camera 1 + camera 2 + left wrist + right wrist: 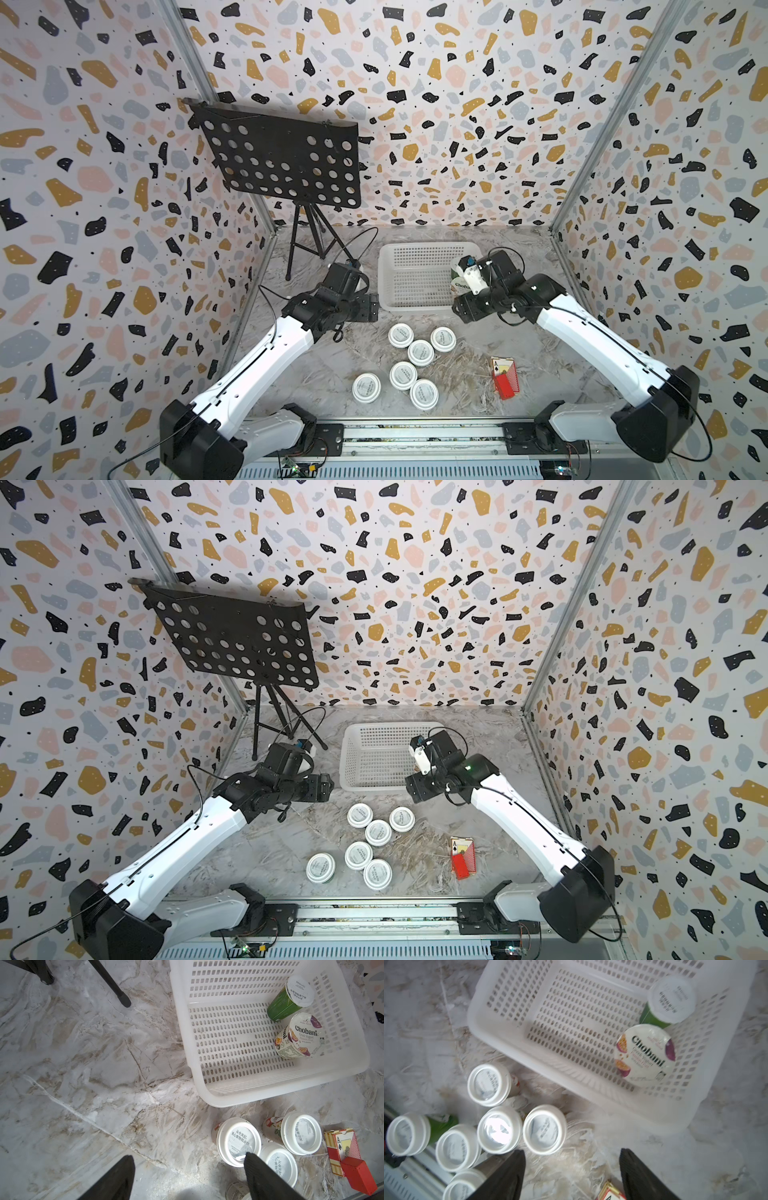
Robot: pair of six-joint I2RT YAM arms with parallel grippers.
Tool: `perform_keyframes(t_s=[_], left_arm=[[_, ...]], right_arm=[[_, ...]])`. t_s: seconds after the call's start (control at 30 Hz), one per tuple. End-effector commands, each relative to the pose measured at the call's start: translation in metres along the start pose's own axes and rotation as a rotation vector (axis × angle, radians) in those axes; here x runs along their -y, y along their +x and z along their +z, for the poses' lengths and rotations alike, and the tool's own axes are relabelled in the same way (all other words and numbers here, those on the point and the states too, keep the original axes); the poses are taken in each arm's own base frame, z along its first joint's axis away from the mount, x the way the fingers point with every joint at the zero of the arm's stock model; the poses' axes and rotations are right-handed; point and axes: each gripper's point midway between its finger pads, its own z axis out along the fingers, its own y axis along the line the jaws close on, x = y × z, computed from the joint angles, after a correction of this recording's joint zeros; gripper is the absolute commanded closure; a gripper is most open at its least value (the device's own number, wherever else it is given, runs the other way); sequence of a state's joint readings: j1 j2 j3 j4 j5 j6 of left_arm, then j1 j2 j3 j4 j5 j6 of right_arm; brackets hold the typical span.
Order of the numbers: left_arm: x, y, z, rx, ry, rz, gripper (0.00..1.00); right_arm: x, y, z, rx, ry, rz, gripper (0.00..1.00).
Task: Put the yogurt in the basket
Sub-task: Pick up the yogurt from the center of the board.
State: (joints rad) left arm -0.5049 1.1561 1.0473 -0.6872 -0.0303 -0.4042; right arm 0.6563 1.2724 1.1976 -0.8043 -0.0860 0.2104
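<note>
right jaws spread wide, nothing between them, only bare surface point(571, 1163) showing through. left jaws spread too, empty, off basket's point(424, 253) left side. in basket, at right end: chobani cup point(646, 1053) and green-sided cup point(662, 1007), both upright, just beside each other. 6 white-lidded cups point(420, 352) clustered on surface in front of basket. red card box point(505, 376) to their right.

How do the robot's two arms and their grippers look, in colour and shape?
Both the left arm and right arm have white shells, black joints and thin black cables running alongside. The left gripper and right gripper have flat, tapering black fingers.
</note>
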Motion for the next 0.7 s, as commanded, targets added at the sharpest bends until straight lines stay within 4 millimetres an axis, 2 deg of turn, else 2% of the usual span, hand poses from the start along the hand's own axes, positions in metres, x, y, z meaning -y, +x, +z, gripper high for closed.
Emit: perform_keyframes(t_s=[0.0,0.13,0.27,0.67], left_arm=[[0.001,-0.003,-0.003,0.021,0.012,0.005,0.14],[-0.001,-0.003,-0.004,0.028,0.004,0.006,0.14],[-0.003,-0.003,-0.006,0.038,-0.004,0.008,0.14],[-0.008,0.001,-0.009,0.045,-0.021,0.016,0.13]], right_arm=[[-0.017,0.035,0.0,-0.074,-0.025,0.027,0.24],[-0.035,0.046,0.011,-0.085,-0.026,-0.004,0.19],[-0.034,0.049,0.025,-0.116,0.013,-0.027,0.13],[-0.037,0.043,0.06,-0.159,0.025,-0.032,0.13]])
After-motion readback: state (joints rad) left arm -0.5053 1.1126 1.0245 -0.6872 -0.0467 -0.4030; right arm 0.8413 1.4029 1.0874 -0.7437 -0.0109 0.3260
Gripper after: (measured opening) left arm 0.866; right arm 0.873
